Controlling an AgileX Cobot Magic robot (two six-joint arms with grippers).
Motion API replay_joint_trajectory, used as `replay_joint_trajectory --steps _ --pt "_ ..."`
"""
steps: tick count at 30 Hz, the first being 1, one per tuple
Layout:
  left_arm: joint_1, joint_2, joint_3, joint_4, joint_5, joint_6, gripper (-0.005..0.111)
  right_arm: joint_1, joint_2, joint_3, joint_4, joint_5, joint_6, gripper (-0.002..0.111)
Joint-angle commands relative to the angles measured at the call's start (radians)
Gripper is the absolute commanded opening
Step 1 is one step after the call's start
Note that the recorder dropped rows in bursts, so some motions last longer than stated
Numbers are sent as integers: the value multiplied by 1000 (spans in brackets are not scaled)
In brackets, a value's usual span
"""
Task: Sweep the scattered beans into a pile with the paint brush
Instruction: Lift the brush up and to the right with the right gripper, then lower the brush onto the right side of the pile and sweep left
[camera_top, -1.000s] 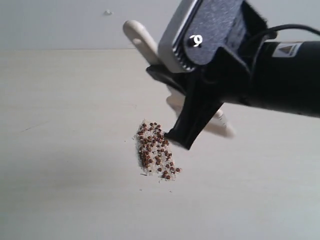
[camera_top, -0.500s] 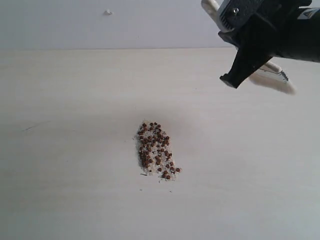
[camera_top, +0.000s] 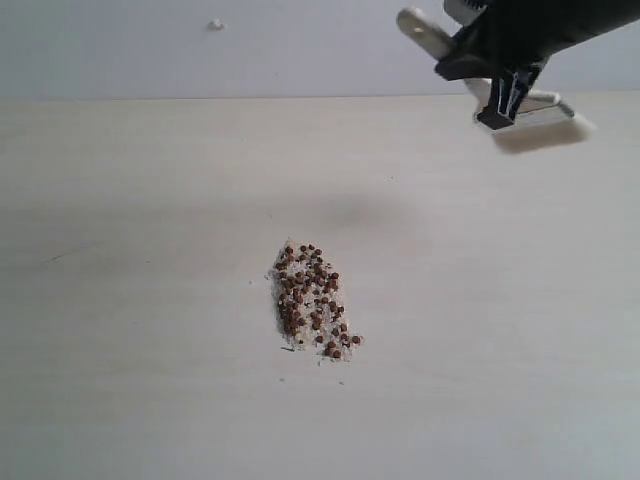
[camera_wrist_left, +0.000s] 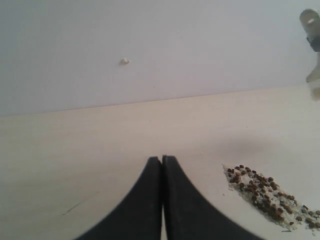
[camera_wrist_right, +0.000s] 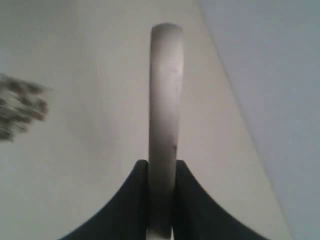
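Found the pale-handled, grey-banded, white-bristled flat paint brush (camera_top: 424, 30) high at the far right of the exterior view. Noted it pinched across its handle by the black right gripper (camera_top: 500, 105) and apparently lifted off the pale wood-grain tabletop (camera_top: 150, 200), with a shadow well to the left of its blurred bristle end. Confirmed the pinch in the right wrist view: both dark fingers (camera_wrist_right: 132, 200) pressed flat against the handle, with the rounded end reaching well past them. Saw the black left gripper (camera_wrist_left: 162, 161) pressed together on nothing, with the heap near it on the table.

Located the tiny round reddish-brown beans (camera_top: 312, 300), mingled with pale crumbs, near the middle of the table in one narrow elongated patch, well apart from the brush. Spotted only a few stragglers at the patch's near end.

Judged the brush light, stiff along the handle and soft at the bristles, so likely to splay under hard pressure. Judged the smooth handle liable to swivel in a two-finger pinch; favoured a hold nearer the metal band for firmer strokes. Judged the beans light, hard and quick to roll, so best nudged with short gentle passes rather than flicked.
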Motion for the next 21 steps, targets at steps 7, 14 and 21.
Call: replay_joint_trajectory --steps 7,14,21 --pt "2 -3 1 -9 -2 -2 0 -101 193 23 580 530 -330 0" --pt "2 -3 1 -9 -2 -2 0 -17 153 232 722 530 -347 0" --pt "2 -3 1 -9 -2 -2 0 118 90 365 729 530 -379 0"
